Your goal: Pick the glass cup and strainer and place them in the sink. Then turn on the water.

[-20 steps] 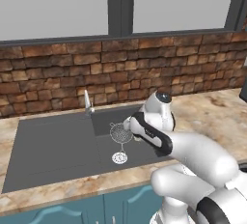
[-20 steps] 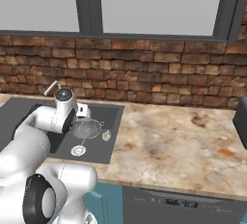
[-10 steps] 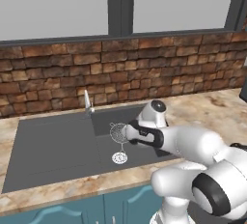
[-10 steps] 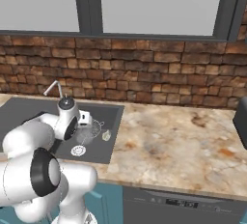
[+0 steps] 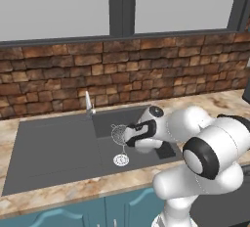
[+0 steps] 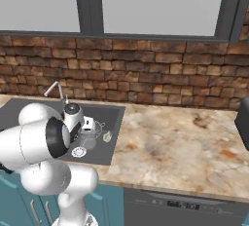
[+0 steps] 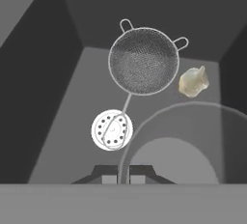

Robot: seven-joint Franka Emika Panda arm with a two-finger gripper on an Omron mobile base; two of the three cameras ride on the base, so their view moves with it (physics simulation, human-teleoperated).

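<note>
Strainer beside pale lump

strainer: 1 | glass cup: 1 | sink: 1 | drain: 1

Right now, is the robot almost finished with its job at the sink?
Partly. The strainer already lies inside the sink, its handle reaching over the drain. The gripper is shut on the glass cup, pinching its rim above the basin, so the cup is not yet set down. No water runs from the faucet, so turning it on is left.
</note>
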